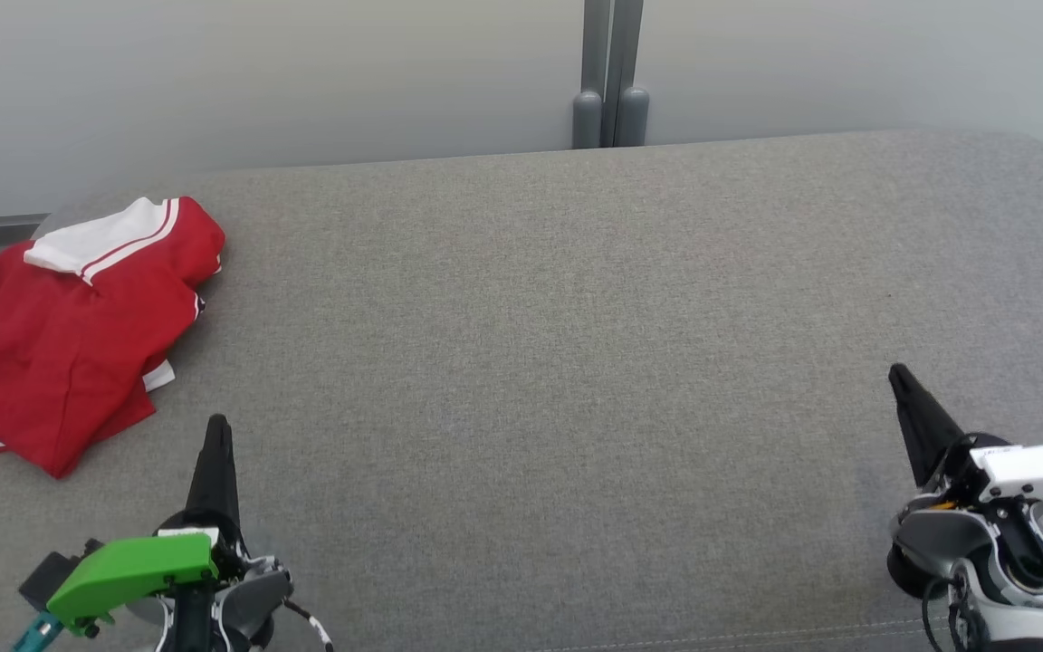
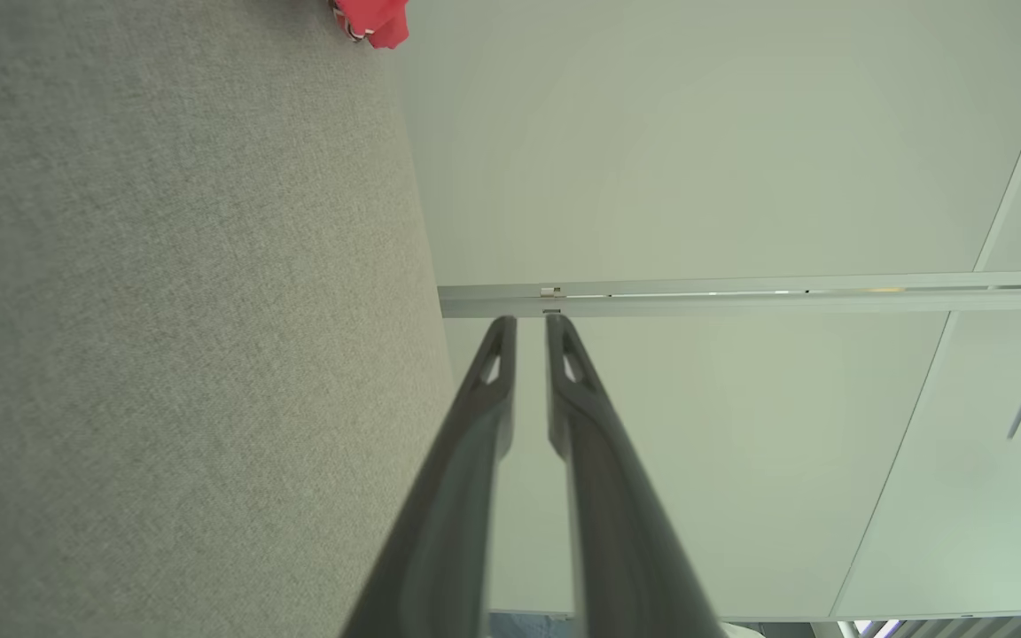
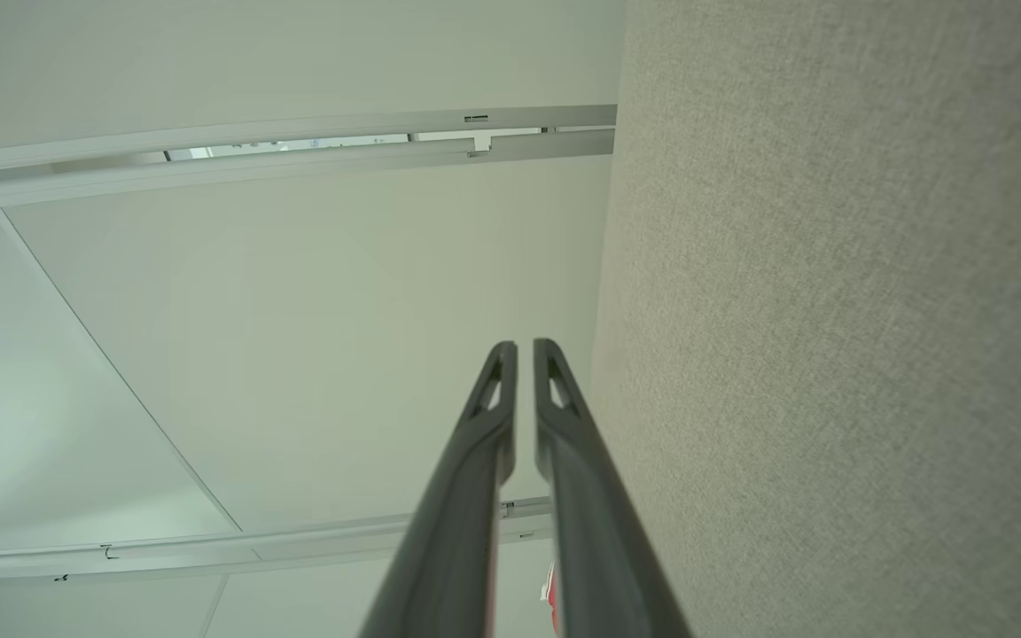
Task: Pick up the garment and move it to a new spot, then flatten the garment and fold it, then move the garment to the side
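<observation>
Both arms end in long, dark, tapered jaws. The left gripper [image 1: 216, 424] carries a green cover [image 1: 128, 570], the right gripper [image 1: 896, 373] a white cover [image 1: 1038, 471].

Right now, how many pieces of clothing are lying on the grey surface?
1. A red garment with white trim lies at the far left edge of the grey surface, ahead and left of the left gripper. More could lie outside the frame.

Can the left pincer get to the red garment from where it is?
Probably yes: the garment lies just ahead and left of the left pincer, with only grey surface between them.
</observation>
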You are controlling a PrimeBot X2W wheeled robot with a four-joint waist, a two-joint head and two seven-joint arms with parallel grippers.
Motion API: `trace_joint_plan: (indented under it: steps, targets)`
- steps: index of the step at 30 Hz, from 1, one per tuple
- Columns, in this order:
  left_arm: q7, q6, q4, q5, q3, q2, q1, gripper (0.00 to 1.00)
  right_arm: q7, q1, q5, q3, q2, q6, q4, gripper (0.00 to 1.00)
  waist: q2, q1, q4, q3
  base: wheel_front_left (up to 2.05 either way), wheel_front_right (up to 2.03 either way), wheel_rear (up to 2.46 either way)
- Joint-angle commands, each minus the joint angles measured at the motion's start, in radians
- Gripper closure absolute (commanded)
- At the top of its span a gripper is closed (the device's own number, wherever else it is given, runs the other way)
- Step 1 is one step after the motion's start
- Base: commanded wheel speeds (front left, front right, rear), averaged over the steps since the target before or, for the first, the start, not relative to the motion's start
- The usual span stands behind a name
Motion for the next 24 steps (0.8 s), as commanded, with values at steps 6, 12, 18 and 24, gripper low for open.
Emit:
trace_joint_plan:
  steps: [6, 12, 18, 24]
  targets:
    - [-0.012, 0.0, -0.001, 0.007, 0.002, -0.001, 0.019, 0.0, -0.035, 0.021, 0.01, 0.034, 0.004, 0.0, -0.007, 0.0, 0.0, 0.0, 0.001, 0.0, 0.0, 0.0, 0.0]
    - [-0.025, 0.0, -0.018, 0.058, 0.015, -0.001, 0.027, 0.0, -0.073, 0.025, -0.018, 0.074, 0.003, 0.0, -0.024, 0.0, 0.0, 0.0, 0.001, 0.001, 0.0, 0.0, 0.0]
    - [-0.039, 0.001, -0.041, 0.167, 0.037, 0.0, 0.035, 0.0, -0.115, 0.03, -0.116, 0.103, 0.002, 0.0, -0.042, 0.0, 0.0, 0.0, 0.002, 0.001, 0.0, 0.0, 0.0]
    - [-0.053, 0.021, -0.08, 0.304, 0.039, 0.0, 0.044, 0.0, -0.154, 0.036, -0.265, 0.127, 0.001, 0.0, -0.064, 0.0, 0.0, 0.0, 0.003, 0.002, 0.0, 0.0, 0.0]
